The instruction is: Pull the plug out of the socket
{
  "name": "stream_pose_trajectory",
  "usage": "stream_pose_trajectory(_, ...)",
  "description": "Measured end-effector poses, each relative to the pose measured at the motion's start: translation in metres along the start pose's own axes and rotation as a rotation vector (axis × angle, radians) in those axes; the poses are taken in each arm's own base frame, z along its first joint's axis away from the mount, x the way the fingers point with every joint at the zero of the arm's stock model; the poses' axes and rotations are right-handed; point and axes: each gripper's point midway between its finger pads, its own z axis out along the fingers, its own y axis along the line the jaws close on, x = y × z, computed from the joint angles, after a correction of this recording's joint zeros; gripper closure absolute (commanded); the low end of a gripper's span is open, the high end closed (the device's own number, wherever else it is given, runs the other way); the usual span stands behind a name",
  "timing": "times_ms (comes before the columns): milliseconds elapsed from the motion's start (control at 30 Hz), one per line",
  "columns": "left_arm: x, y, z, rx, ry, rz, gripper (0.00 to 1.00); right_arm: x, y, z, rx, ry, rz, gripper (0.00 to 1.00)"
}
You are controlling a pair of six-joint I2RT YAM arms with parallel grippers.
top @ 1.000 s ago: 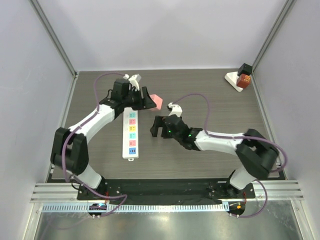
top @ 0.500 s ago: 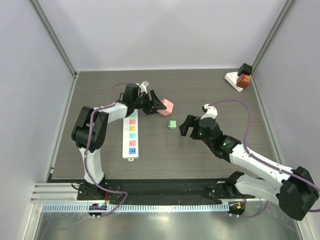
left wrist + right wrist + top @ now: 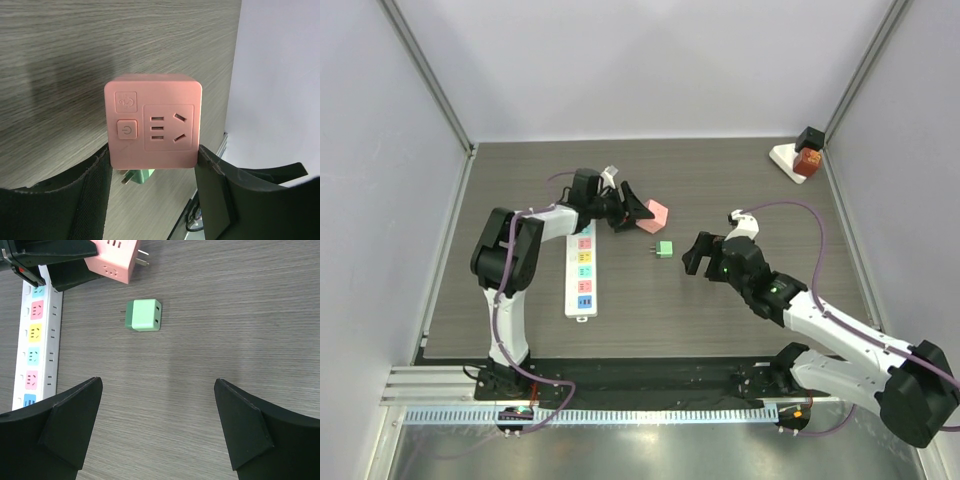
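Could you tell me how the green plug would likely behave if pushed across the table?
The green plug looks boxy and flat-sided, so it should slide rather than roll. Small moulded plastic: probably light, rigid, perhaps slippery to grip.

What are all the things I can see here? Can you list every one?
cube socket: one, pink, held above the table between the left gripper's tips
plug: one, green, lying apart from the cube socket
power strip: one, white with coloured outlets, left side
stand: one, white, far right corner, holding a red block and a black block
table: one, dark wood grain
left gripper: one, black, closed on the cube socket
right gripper: one, black, open, near the plug
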Motion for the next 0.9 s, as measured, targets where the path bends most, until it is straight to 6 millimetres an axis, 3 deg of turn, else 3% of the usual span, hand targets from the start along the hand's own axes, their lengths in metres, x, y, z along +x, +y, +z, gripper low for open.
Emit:
stream_pose_trajectory(133,-0.002,0.006,0.000,-0.006,0.001,-0.034,0.51,0.005,0.001,0.003,-0.003,0.022,-0.001,0.01)
stream_pose_trajectory(167,-0.002,0.007,0.000,-0.007,0.000,-0.040,0.43,0.006,0.001,0.003,-0.002,0.024,0.000,0.01)
stream_pose_trajectory(267,-0.003,0.008,0.000,-0.008,0.001,-0.053,0.32,0.008,0.001,0.005,-0.004,0.030,0.001,0.01)
stream_pose_trajectory(300,-0.003,0.008,0.000,-0.008,0.001,-0.058,0.24,0.008,0.001,0.005,-0.004,0.033,0.003,0.01)
stream_pose_trajectory(433,-0.004,0.006,-0.001,-0.010,0.011,-0.064,0.16,0.009,0.002,0.005,-0.004,0.036,0.011,0.01)
stream_pose_trajectory(500,-0.005,0.004,-0.001,-0.014,0.014,-0.054,0.03,0.009,0.002,0.005,-0.005,0.036,0.016,0.01)
stream_pose_trajectory(700,-0.008,0.001,-0.011,-0.057,0.016,-0.039,0.01,0.007,-0.003,0.004,0.027,0.033,0.016,0.00)
stream_pose_trajectory(900,-0.029,-0.009,-0.051,-0.160,-0.076,0.002,0.01,-0.018,-0.008,-0.001,0.102,-0.014,0.014,0.00)
